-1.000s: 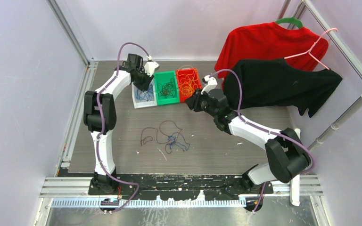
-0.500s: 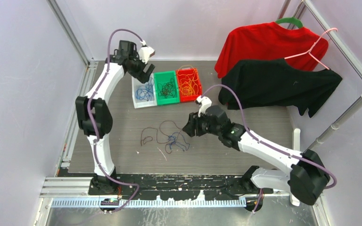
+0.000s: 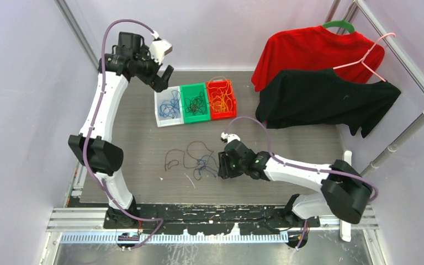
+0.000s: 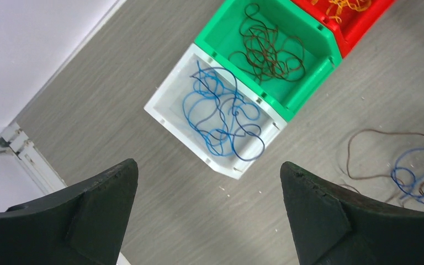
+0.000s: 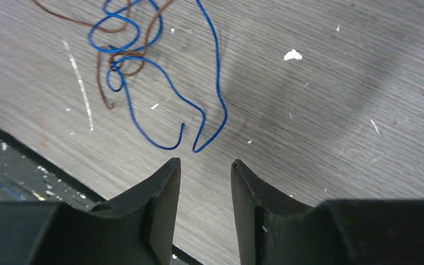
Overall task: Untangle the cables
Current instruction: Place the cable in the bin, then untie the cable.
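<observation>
A loose tangle of blue and brown cables [image 3: 199, 162] lies on the grey table; its knot [image 5: 116, 62] shows in the right wrist view. My right gripper [image 3: 221, 165] [image 5: 205, 162] hovers low, just right of the tangle. It is open with a narrow gap and nothing between its fingers. Blue wire ends lie just ahead of its tips. My left gripper [image 3: 163, 77] [image 4: 208, 164] is raised behind and left of the bins, wide open and holding nothing. More blue cables [image 4: 221, 110] lie in the white bin [image 4: 168, 77], and dark brown ones [image 4: 265, 47] in the green bin [image 4: 309, 83].
Three bins stand in a row at the back: white [image 3: 170, 124], green [image 3: 196, 119] and red [image 3: 223, 117], the red one holding orange wires. A red shirt [image 3: 309, 52] and a black shirt [image 3: 320, 99] hang on a rack at right, beside a pink hanger [image 3: 372, 52].
The left gripper opened wide and rose back and left from the white bin. The right arm swung from the red bin forward and down to the loose tangle.
</observation>
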You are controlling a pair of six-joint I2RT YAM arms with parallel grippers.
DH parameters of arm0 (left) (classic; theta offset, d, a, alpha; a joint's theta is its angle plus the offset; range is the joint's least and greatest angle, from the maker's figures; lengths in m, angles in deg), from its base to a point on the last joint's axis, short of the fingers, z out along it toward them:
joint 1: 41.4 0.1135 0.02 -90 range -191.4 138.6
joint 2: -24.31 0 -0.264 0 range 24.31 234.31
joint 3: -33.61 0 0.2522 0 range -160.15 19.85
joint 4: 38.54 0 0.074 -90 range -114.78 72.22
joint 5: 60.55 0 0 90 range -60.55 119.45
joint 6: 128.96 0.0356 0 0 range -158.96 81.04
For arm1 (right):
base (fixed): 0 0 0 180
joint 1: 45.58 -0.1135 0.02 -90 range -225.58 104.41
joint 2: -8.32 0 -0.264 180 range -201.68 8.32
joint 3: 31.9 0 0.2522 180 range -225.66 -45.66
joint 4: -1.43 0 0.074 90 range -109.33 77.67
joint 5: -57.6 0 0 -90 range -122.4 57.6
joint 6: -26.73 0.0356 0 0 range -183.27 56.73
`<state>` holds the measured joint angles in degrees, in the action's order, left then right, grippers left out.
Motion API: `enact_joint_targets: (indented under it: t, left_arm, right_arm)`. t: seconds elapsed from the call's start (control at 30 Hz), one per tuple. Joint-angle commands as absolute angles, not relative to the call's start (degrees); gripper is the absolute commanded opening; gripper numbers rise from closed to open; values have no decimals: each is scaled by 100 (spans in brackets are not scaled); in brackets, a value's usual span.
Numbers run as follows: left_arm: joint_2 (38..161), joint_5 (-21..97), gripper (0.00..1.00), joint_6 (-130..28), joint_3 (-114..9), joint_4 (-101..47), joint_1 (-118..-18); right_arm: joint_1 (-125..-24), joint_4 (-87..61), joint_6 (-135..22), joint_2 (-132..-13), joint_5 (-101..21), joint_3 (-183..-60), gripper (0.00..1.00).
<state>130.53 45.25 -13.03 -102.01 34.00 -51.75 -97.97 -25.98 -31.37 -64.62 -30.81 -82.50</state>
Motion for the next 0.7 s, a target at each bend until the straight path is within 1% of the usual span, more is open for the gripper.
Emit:
enact_joint_targets:
  t: [0.0, 0.1, 0.17, 0.2, 0.27, 0.37, 0.53, 0.67]
  left_arm:
    - [12532, 4804, 99, -1364, -9974, 3814, -5138]
    - [12288, 4893, 100, -1368, -9713, 3745, -5141]
    - [12160, 4990, 100, -1328, -9624, 3782, -5142]
    - [12130, 5039, 100, -1296, -9596, 3826, -5142]
    - [12054, 5176, 100, -1219, -9558, 3930, -5142]
    - [11845, 5516, 100, -1090, -9326, 3906, -5142]
    - [11320, 6390, 100, -1053, -8746, 3601, -5148]
    - [11014, 7028, 99, -894, -8570, 3729, -5195]
  right_arm:
    - [-9785, -1899, -2818, -6944, -2934, -8340, 42]
    - [-9699, -1609, -2748, -7266, -3036, -8335, 38]
    - [-9647, -1475, -2745, -7388, -3064, -8337, 33]
    - [-9617, -1392, -2753, -7367, -3105, -8313, 28]
    - [-9551, -1353, -2809, -7137, -3123, -8276, 14]
    - [-9487, -1706, -3025, -6653, -3056, -8400, 2]
    - [-9453, -2970, -3716, -5818, -2785, -9196, 1]
    - [-9451, -3471, -4344, -5585, -2977, -9998, 1]
